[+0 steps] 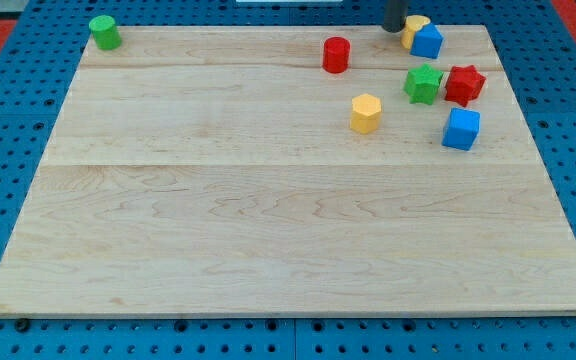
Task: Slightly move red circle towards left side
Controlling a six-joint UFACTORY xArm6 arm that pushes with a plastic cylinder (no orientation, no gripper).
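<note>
The red circle (336, 54), a short red cylinder, stands near the view's top, right of centre, on the wooden board (268, 230). My tip (395, 29) shows at the top edge as a dark rod end. It is to the right of the red circle, a short gap away, and just left of a yellow block (412, 28) that touches a blue block (429, 41).
A green star (423, 84) and a red star (464, 85) sit side by side at the right. A yellow hexagon (365, 113) and a blue cube (460, 129) lie below them. A green cylinder (104, 32) stands at the top left corner.
</note>
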